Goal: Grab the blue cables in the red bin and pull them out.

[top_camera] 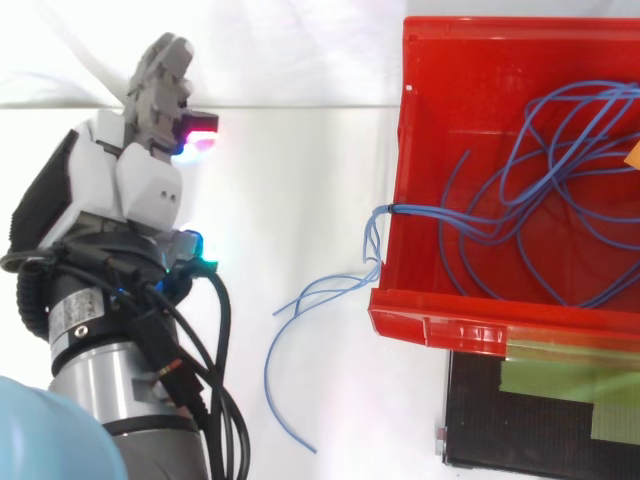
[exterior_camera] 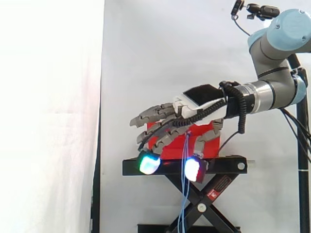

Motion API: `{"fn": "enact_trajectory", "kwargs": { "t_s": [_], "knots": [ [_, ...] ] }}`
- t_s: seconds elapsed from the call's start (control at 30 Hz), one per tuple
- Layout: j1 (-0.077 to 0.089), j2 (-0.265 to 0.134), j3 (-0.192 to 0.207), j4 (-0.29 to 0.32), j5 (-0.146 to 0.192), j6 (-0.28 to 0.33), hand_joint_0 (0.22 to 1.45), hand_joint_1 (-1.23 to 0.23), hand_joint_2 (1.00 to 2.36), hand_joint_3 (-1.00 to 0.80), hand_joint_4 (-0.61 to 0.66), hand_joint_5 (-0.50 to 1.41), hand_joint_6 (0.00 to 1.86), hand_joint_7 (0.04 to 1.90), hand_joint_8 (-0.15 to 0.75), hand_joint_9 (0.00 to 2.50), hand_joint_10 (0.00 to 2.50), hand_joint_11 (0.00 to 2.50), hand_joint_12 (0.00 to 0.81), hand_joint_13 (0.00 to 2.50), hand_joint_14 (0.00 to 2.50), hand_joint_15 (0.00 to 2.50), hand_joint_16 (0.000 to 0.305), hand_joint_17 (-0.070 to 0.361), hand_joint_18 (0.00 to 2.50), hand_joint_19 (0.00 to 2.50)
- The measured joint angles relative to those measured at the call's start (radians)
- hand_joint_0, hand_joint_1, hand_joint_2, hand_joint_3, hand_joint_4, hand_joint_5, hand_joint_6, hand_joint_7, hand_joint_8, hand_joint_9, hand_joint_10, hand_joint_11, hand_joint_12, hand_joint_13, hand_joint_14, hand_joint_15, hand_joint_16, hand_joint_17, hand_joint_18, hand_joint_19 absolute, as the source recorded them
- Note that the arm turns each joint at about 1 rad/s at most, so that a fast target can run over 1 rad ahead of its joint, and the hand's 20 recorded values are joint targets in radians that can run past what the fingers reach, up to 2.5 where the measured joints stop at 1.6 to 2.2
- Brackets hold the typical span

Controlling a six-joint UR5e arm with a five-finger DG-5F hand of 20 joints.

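I see the hand (top_camera: 145, 185) level with the bin (top_camera: 450, 322) and well apart from it, fingers loosely extended, gripping nothing. Most of the blue cables (top_camera: 375, 225) lie coiled in the bin. Several strands drape over its wall and hang past the stand (exterior_camera: 223, 166).

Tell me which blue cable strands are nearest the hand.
The loose ends spilling over the red bin's left wall, hanging outside it toward the hand; the other blue cables lie coiled inside the bin.
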Motion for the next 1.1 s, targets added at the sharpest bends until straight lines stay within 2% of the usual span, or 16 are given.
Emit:
{"fn": "enact_trajectory", "kwargs": {
  "t_s": [0.27, 0.53, 0.8, 1.1],
  "knots": [
    [-0.021, 0.000, -0.002, 0.012, 0.001, -0.038, 0.73, -0.96, 1.00, -1.00, 0.16, 0.63, 0.01, 0.56, 0.260, 0.63, 0.01, 0.39, 0.364, 0.27, 0.01, 0.27, 0.052, 0.116, 0.14, 0.40],
    [-0.038, 0.000, -0.012, 0.011, -0.002, -0.041, 0.73, -0.95, 1.00, -1.00, 0.16, 0.62, 0.01, 0.56, 0.260, 0.65, 0.02, 0.41, 0.365, 0.29, 0.01, 0.28, 0.052, 0.116, 0.15, 0.42],
    [-0.047, 0.000, -0.033, 0.026, -0.004, -0.042, 0.74, -0.96, 1.00, -1.00, 0.16, 0.65, 0.01, 0.57, 0.260, 0.66, 0.02, 0.43, 0.364, 0.31, 0.01, 0.29, 0.052, 0.116, 0.17, 0.41],
    [-0.058, 0.000, -0.043, 0.049, -0.004, -0.075, 0.75, -0.96, 1.00, -1.00, 0.15, 0.66, 0.01, 0.58, 0.256, 0.66, 0.02, 0.42, 0.363, 0.32, 0.01, 0.30, 0.051, 0.116, 0.17, 0.42]
  ]
}}
